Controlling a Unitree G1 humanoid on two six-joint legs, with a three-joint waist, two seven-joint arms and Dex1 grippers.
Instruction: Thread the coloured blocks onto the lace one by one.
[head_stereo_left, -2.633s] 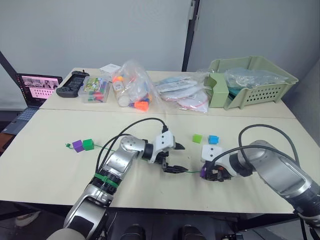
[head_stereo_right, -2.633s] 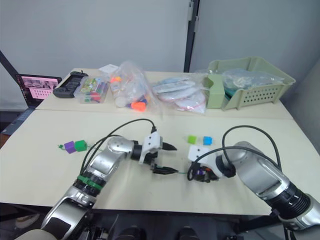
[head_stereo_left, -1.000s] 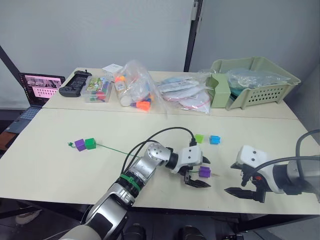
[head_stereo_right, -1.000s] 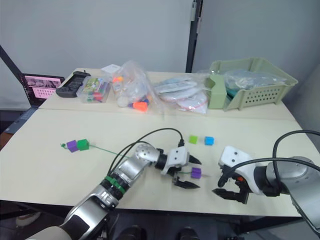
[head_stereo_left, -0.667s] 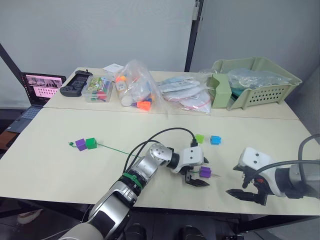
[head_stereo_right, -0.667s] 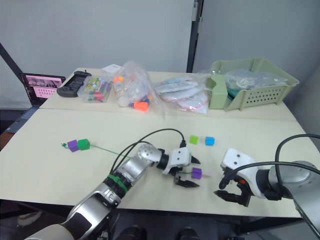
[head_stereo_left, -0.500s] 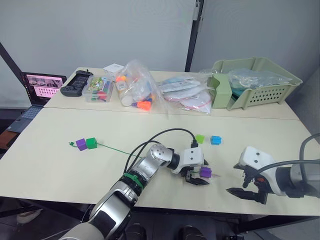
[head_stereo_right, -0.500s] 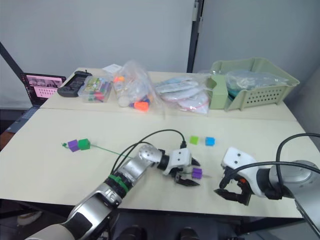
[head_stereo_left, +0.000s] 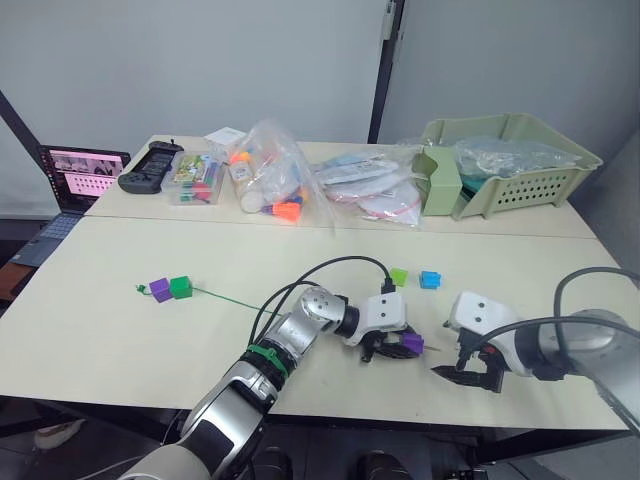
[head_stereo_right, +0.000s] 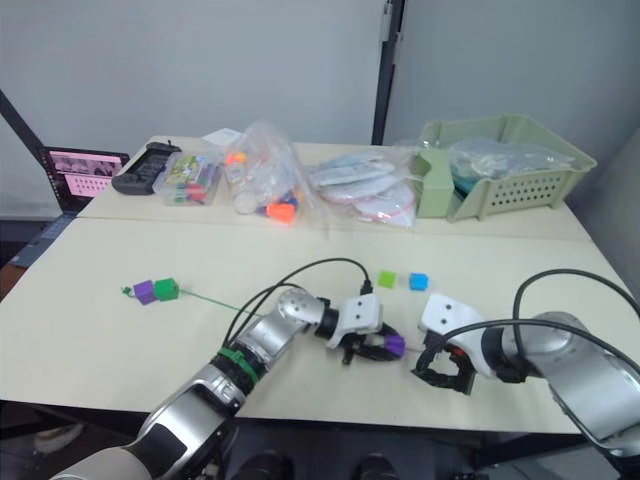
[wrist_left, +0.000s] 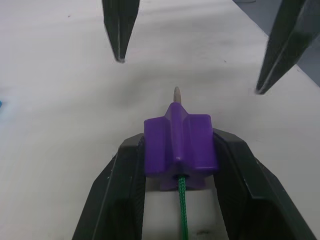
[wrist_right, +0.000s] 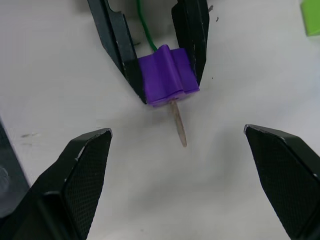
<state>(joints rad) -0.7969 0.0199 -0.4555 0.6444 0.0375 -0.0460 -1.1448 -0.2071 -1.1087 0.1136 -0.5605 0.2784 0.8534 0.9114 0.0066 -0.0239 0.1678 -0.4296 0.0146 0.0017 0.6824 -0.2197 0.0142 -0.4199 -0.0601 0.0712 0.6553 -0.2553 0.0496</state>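
While clamped by left pincer (wrist_left: 180, 165), purple block (wrist_left: 180, 145), bare tabletop (wrist_left: 60, 115) beyond.

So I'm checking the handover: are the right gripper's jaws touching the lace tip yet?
Apart. In the right wrist view the right gripper stands wide open, with bare table between each jaw and the lace tip.

Lace (wrist_left: 181, 197) tip poking out of the purple block (wrist_left: 180, 145), green cord (wrist_right: 145, 27) cut off by the right wrist view's edge. Knot at the far end (head_stereo_left: 138, 289) too small to make out, perhaps just a dark speck. Contents of the clear bags (head_stereo_left: 265, 170) blurred, unreadable.
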